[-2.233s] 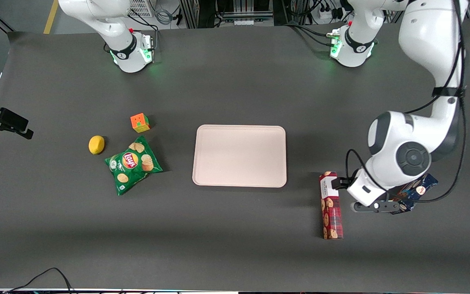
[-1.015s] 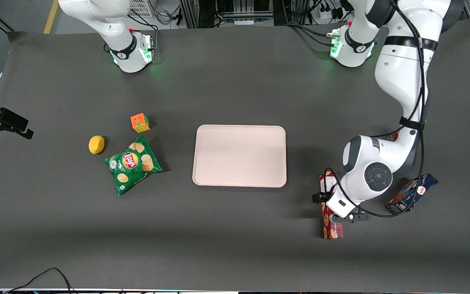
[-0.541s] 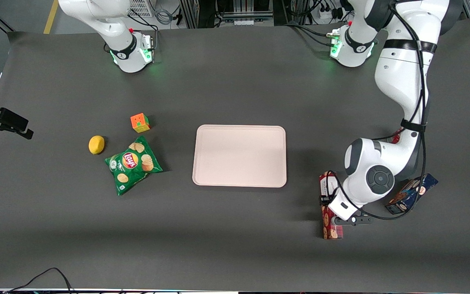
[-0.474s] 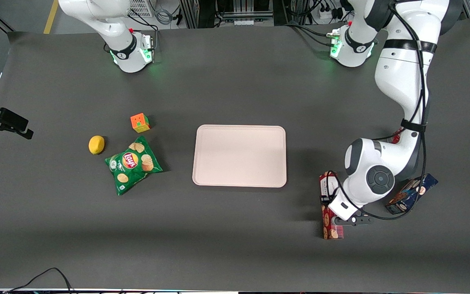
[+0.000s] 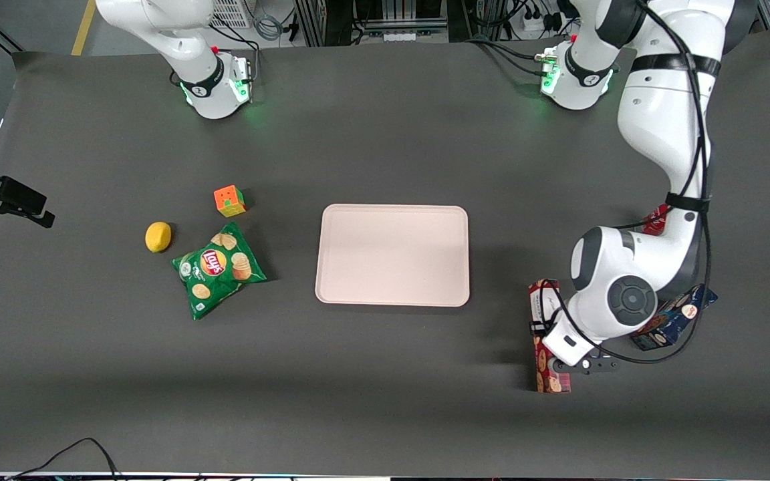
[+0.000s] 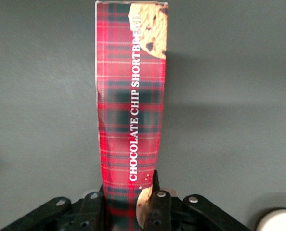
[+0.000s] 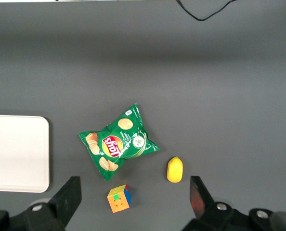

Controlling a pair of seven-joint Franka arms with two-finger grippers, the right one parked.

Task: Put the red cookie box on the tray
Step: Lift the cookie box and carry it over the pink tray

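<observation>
My hand (image 6: 128, 204) is clenched around the box (image 6: 131, 103), a finger (image 6: 155, 195) pressed against each long side near the middle. The box lies near the working arm's end of the tabletop (image 5: 385, 401), well apart from the tray (image 5: 455, 257). In the front view my wrist covers the middle of the box (image 5: 545, 337); whether it is off the surface yet I cannot tell.

I judge this carton light and fairly stiff, but thin card will dent if I squeeze hard, and the cookies inside could break if it drops. Its printed skin looks smooth, so it may slip. Though it is long, I hold it near the middle, so it should balance fairly well when I carry it. I should move gently and set it flat inside the tray's rim.

A blue box (image 5: 676, 321) lies just beside my arm.
</observation>
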